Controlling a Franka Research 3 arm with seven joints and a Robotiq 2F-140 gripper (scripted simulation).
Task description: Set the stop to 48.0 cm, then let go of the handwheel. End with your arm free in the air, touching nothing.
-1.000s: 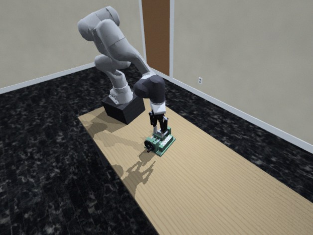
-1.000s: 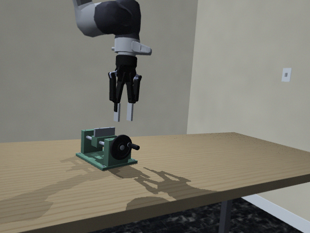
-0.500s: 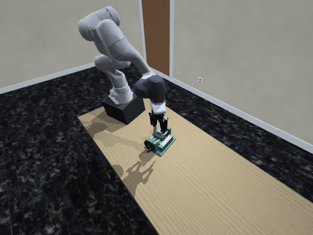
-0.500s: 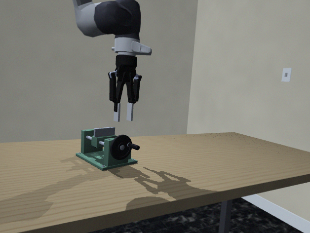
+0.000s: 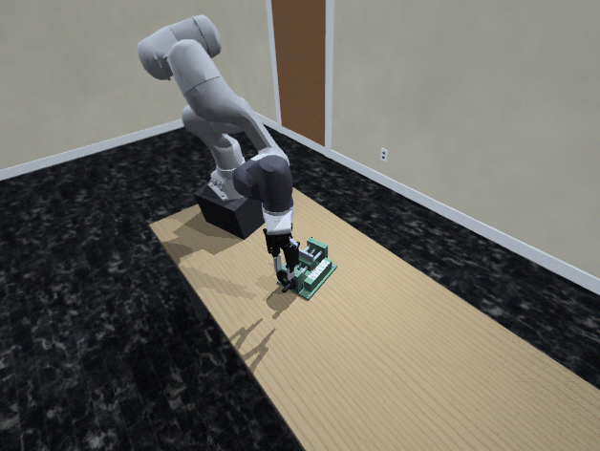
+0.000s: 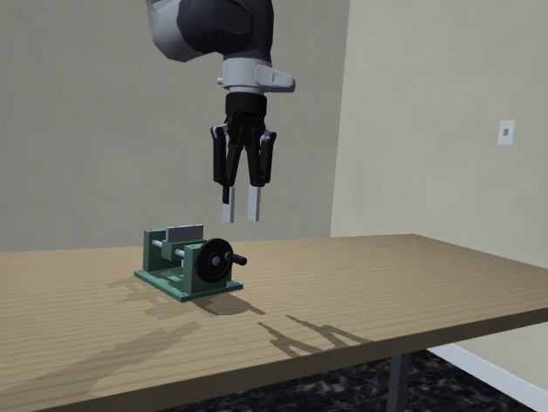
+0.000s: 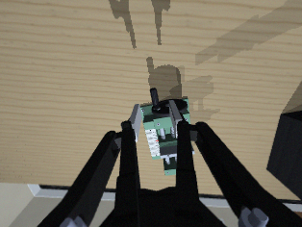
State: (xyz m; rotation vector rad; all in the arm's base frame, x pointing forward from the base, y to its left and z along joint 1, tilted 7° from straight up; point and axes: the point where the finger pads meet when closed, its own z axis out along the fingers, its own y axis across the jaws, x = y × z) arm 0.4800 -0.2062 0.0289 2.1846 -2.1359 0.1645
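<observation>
1. Green jig (image 5: pixel 314 289) (image 6: pixel 160 284) (image 7: pixel 186 115) on table (image 5: pixel 388 339) (image 6: pixel 354 283) (image 7: pixel 58 63), inboard of edge; black wheel (image 5: pixel 282 277) (image 6: pixel 203 267) (image 7: pixel 180 104) at its end.
2. Gripper (image 5: pixel 284 275) (image 6: pixel 241 220) (image 7: pixel 155 109) above, fingers apart, holding nothing.
3. Scale (image 5: pixel 320 269) (image 7: pixel 152 139) marks illegible.

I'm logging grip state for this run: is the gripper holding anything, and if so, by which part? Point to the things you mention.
Nothing is held: the gripper (image 6: pixel 241 220) (image 7: pixel 155 109) is parted above the handwheel (image 6: pixel 205 261) (image 7: pixel 180 104), its fingers apart with nothing between them.

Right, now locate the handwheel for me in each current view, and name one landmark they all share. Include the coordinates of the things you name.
Top: the black handwheel (image 5: pixel 282 277) (image 6: pixel 202 261) (image 7: pixel 180 104) is just below centre, partly behind the fingertips.
Exterior: left of centre, below the gripper (image 5: pixel 284 277) (image 6: pixel 241 220) (image 7: pixel 155 109), handle pointing right.
Wrist: near centre, partly behind a finger.
Shared landmark: the green base (image 5: pixel 310 294) (image 6: pixel 161 286).
</observation>
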